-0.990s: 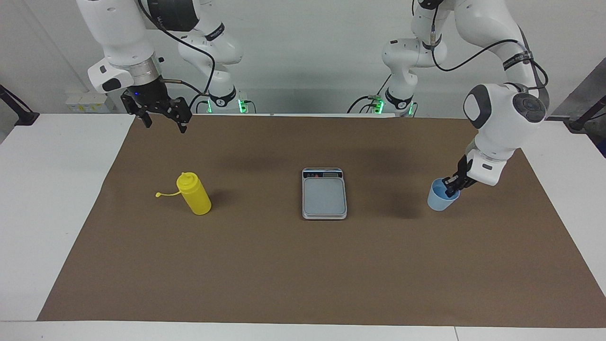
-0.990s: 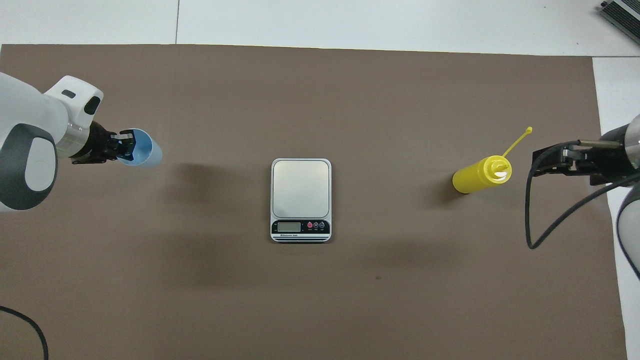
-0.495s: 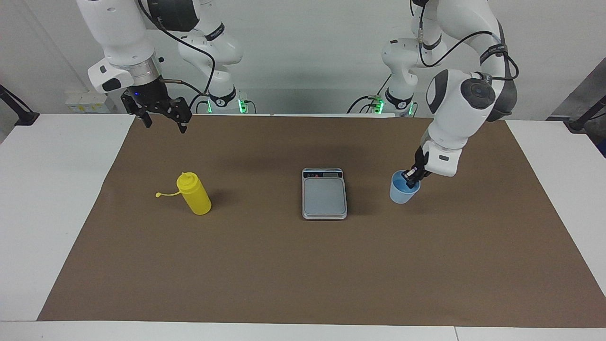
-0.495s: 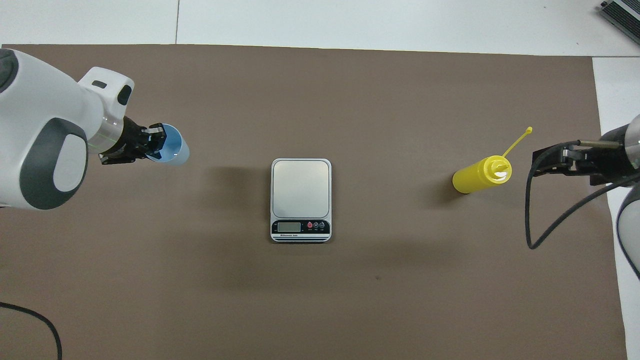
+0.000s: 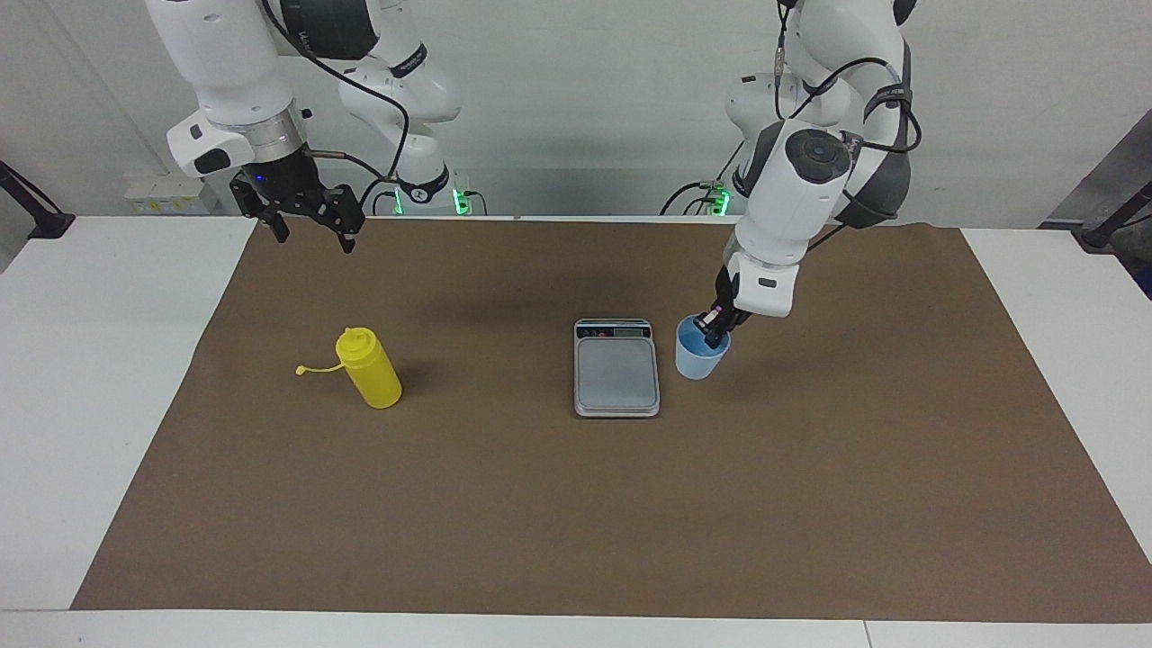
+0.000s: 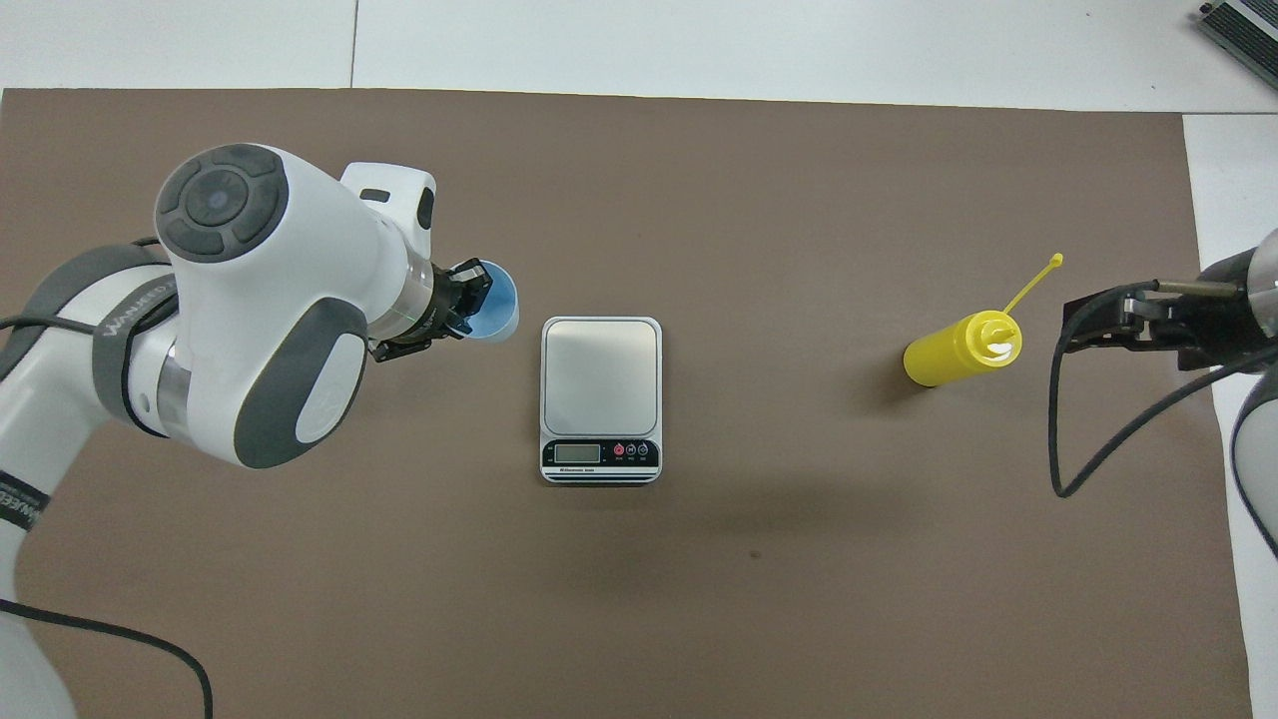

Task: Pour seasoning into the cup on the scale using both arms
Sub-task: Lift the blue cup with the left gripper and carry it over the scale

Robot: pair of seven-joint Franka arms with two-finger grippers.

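**INSPECTION: CUP HELD BESIDE SCALE, NOT ON PLATE; BOTTLE UNTOUCHED**

1. Right gripper (image 5: 313, 238) (image 6: 1078, 322): up in the air over the mat (image 5: 576, 522) at the right arm's end. Fingers spread wide, nothing btwn them. Arm idle. Well apart from the bottle.

2. Seasoning bottle (image 5: 371, 371) (image 6: 954, 352): yellow, standing on the mat toward the right arm's end, well apart from the scale. Cap strap (image 5: 315, 368) (image 6: 1033, 282) sticks out sideways toward the right arm's end, so the cap is off the nozzle. No gripper in contact.

3. Scale (image 5: 616, 371) (image 6: 600, 374): flat on the mat, approx. mid-table. Silver plate bare. Display strip (image 6: 577, 452) is on the edge nearer the robots. Reading too small to tell.

4. Cup (image 5: 698, 360) (image 6: 496, 318): light blue, upright, mouth up. It is just beside the scale on the side toward the left arm's end, level w/ the part of the plate farther from the robots. Not on the plate. Cannot tell whether its base touches the mat.

5. Left gripper (image 5: 714, 335) (image 6: 469, 300): pointing down at the cup's mouth, fingers closed narrow on the rim, one inside the wall and one outside. Left arm reaches in from its own end, wrist angled down over the mat beside the scale.

6. White table (image 5: 90, 360) shows around the mat on all sides.
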